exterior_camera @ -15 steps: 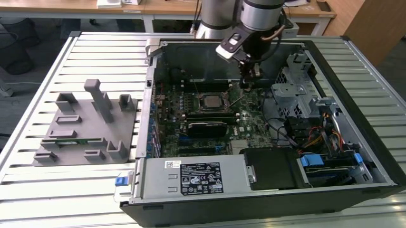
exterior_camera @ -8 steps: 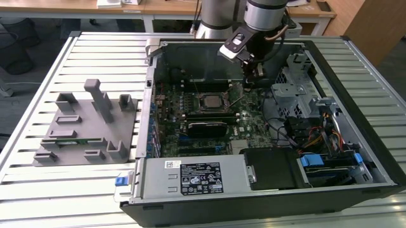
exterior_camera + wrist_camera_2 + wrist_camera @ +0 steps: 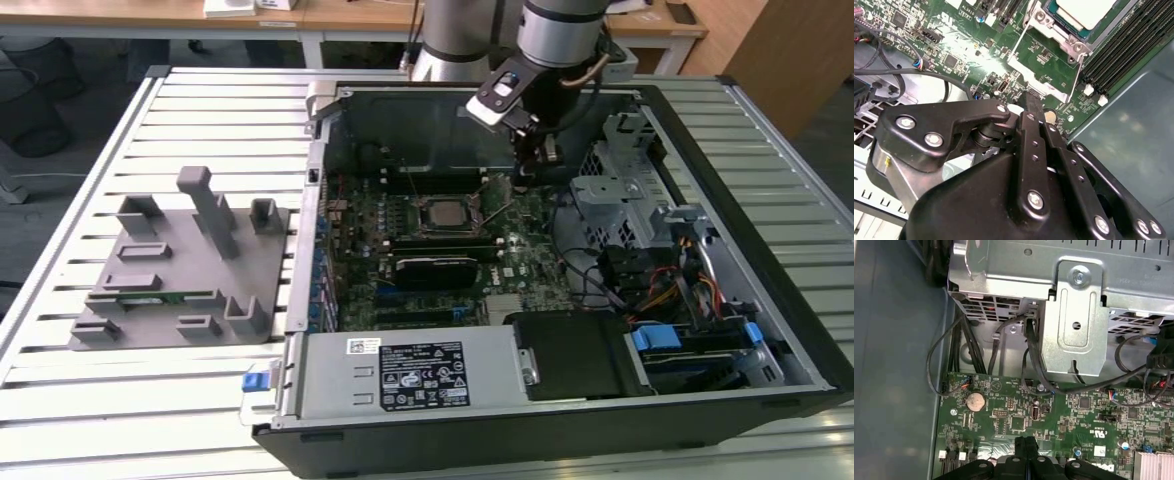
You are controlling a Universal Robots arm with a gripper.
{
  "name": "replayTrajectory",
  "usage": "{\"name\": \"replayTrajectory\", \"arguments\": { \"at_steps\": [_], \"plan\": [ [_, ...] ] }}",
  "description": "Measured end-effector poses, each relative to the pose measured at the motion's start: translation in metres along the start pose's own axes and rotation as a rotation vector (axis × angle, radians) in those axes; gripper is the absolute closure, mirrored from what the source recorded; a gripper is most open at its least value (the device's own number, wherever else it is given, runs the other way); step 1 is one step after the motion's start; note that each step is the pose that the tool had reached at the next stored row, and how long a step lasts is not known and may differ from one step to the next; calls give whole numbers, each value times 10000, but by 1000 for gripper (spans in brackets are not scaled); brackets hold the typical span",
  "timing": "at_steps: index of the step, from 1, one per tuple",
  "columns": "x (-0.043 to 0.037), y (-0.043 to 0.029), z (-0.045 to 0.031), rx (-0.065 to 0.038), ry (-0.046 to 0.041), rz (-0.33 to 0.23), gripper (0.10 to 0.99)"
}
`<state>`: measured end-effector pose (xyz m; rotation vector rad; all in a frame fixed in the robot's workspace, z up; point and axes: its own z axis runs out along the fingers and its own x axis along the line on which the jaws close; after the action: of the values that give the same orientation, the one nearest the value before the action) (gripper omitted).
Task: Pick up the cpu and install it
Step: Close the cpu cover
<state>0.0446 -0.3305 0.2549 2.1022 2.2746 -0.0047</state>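
The cpu (image 3: 441,214) lies flat in its socket on the green motherboard (image 3: 527,255) inside the open computer case. In the second wrist view the cpu (image 3: 1085,11) shows its silvery-white top inside the metal socket frame (image 3: 1046,65). My gripper (image 3: 523,182) hangs low over the board, just to the exterior view's right of the socket. Its black fingers (image 3: 1022,449) are pressed together with nothing between them. In the second wrist view my gripper (image 3: 1030,100) ends close to the edge of the metal frame; I cannot tell whether it touches it.
A grey fixture block (image 3: 180,265) with a green memory stick (image 3: 150,297) sits at the exterior view's left of the case. A metal drive cage (image 3: 1074,315), loose black cables (image 3: 1034,370) and the case wall (image 3: 320,180) crowd the gripper. A power supply (image 3: 400,375) fills the near corner.
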Motion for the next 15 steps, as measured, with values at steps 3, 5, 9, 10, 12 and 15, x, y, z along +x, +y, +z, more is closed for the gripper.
{"name": "replayTrajectory", "arguments": {
  "at_steps": [3, 5, 9, 10, 12, 15],
  "plan": [
    [4, 1, 27, 0, -1, 1, 980],
    [5, 1, 49, 0, 0, 0, 980],
    [8, -11, 74, 0, 0, -1, 980],
    [10, -25, 75, 0, -1, -1, 980],
    [14, -80, 74, 1, -1, 0, 980],
    [22, -176, 71, 0, -1, 0, 980]
  ]
}}
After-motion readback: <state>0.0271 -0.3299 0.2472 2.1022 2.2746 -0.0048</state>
